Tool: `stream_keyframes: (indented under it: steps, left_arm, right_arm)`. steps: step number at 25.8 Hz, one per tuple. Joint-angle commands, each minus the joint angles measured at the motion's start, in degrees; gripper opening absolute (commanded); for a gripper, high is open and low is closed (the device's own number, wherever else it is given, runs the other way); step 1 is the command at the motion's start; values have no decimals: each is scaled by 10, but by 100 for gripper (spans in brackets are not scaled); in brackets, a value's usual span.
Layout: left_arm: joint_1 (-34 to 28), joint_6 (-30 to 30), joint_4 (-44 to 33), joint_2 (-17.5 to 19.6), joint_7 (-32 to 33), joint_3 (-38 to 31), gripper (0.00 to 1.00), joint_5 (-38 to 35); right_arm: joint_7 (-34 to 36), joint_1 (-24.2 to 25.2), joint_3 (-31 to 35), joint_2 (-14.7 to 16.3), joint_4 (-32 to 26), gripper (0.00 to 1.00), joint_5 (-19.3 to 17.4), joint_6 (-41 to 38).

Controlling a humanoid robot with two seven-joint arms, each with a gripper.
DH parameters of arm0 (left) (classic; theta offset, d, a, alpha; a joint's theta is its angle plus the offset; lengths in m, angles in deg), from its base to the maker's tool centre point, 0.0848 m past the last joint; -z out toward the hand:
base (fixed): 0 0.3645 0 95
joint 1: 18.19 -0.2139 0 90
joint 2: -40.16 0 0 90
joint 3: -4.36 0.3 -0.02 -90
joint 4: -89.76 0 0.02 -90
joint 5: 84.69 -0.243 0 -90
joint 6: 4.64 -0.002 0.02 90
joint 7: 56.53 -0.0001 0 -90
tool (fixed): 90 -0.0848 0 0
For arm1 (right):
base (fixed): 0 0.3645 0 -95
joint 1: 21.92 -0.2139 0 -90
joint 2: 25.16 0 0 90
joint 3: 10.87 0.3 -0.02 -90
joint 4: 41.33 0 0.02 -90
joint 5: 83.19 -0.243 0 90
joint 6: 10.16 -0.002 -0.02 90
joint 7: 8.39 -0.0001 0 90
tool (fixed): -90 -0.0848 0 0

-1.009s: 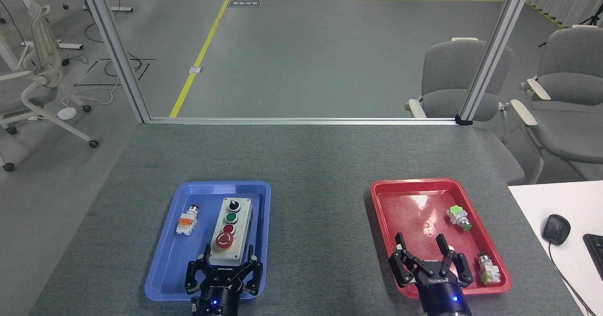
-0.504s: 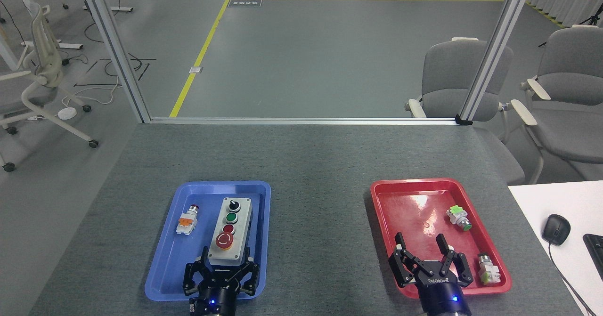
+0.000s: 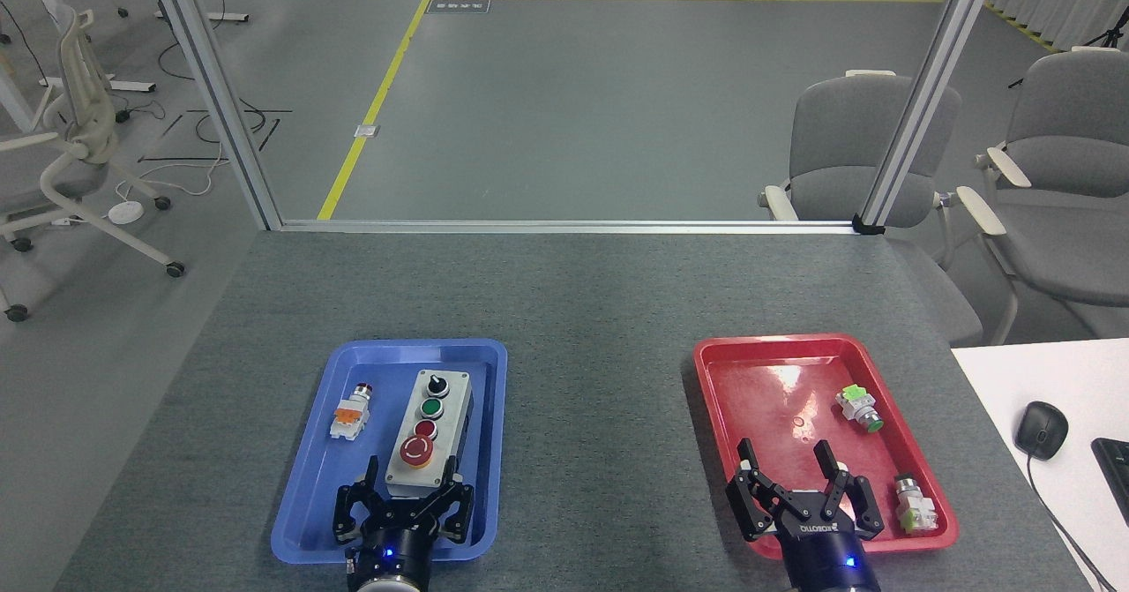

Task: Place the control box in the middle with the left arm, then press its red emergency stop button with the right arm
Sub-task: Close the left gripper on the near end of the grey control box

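Head view, change: my left gripper (image 3: 411,475) had drawn back toward me, and the control box (image 3: 429,430) had barely moved.
Left gripper: fingers open at the near end of the control box, inside the blue tray (image 3: 309,495).
Right gripper (image 3: 789,461): fingers spread, holding nothing, above the red tray (image 3: 750,371).
Emergency stop button (image 3: 415,452): nearest my left fingers.
Middle (image 3: 600,415): bare felt between the trays.
Count: two trays; three loose switches, one (image 3: 349,414) blue-side, two (image 3: 858,408) (image 3: 914,502) red-side.
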Motion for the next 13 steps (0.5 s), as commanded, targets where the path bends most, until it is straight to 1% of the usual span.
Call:
stream_keyframes:
  steps: [1, 5, 13]
  left_arm:
    - [2, 1, 11, 2, -5, 0, 99, 1]
    - [9, 0, 30, 2, -5, 0, 99, 13]
    - [17, 7, 35, 5, -5, 0, 99, 26]
  right_arm:
    - [0, -1, -1, 0, 0, 98, 1, 0]
    - [0, -1, -2, -2, 0, 98, 0, 0]
    - [-1, -3, -4, -1, 0, 98, 1, 7]
